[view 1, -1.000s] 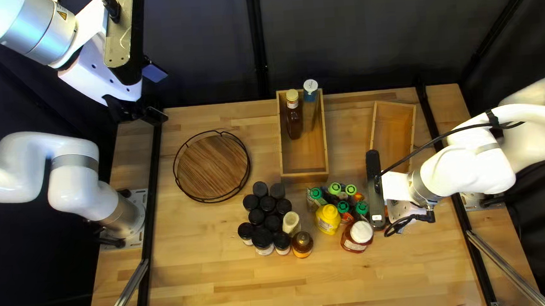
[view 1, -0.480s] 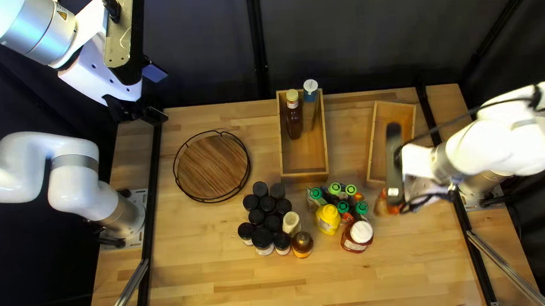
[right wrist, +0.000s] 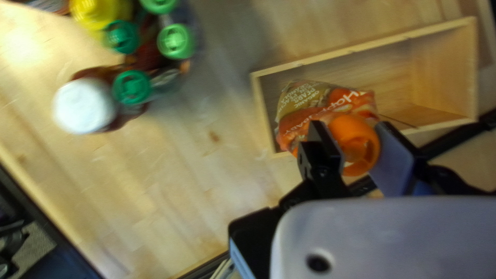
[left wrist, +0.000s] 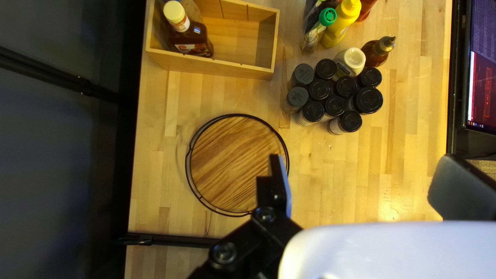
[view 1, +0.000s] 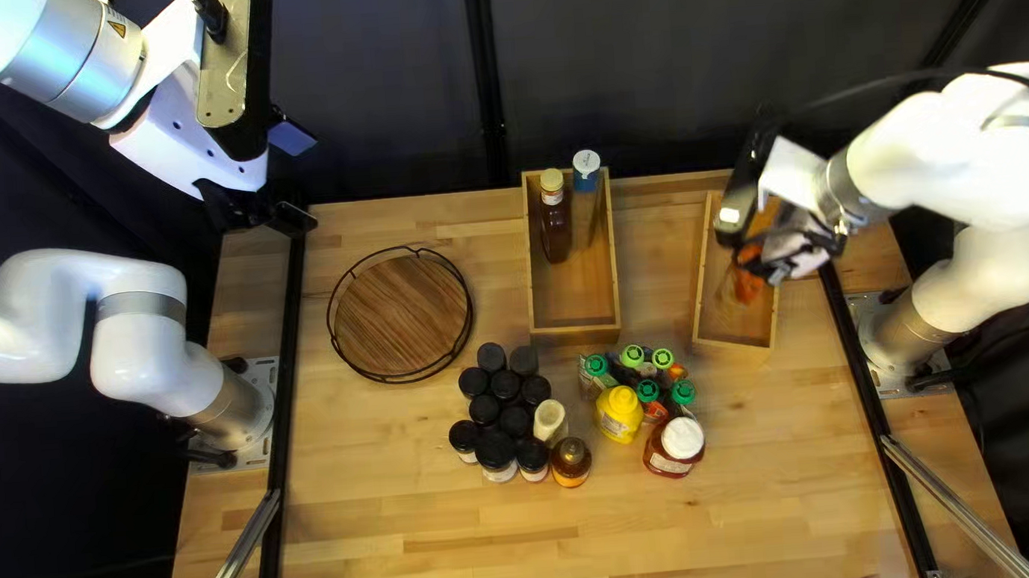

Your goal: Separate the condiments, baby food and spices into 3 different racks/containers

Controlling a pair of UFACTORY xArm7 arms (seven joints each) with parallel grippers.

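Jaws of the right gripper (view 1: 766, 257) pinch the orange cap (right wrist: 355, 144) of a soft pouch (right wrist: 323, 106), one finger on each side. Jaws of the left gripper (view 1: 290, 178) are wide apart, up by the far left corner of the worktop (view 1: 435, 524).

You can find the pouch at the near end of the right box (view 1: 735, 340). I can't tell if it touches the box's floor. In the top left view it is just an orange smudge, and the arm covers the far part of that box.

Pale letters go across the pouch, but folds bend them. Its cap points back at the jaws, and its long side runs from the cap out ahead of them, slanting across the box's end.

The middle box (view 1: 594, 302) has a brown bottle (view 1: 555, 232) with a label, standing beside a see-through one (view 1: 586, 218) that is hard to make out. Black-topped jars (view 1: 515, 421) hide most of their own sides. Green-topped bottles (view 1: 649, 392) crowd behind a yellow bottle (view 1: 619, 415) and a white-lidded jar (view 1: 680, 438). The round tray (view 1: 402, 315) is partly behind one finger in the left wrist view.
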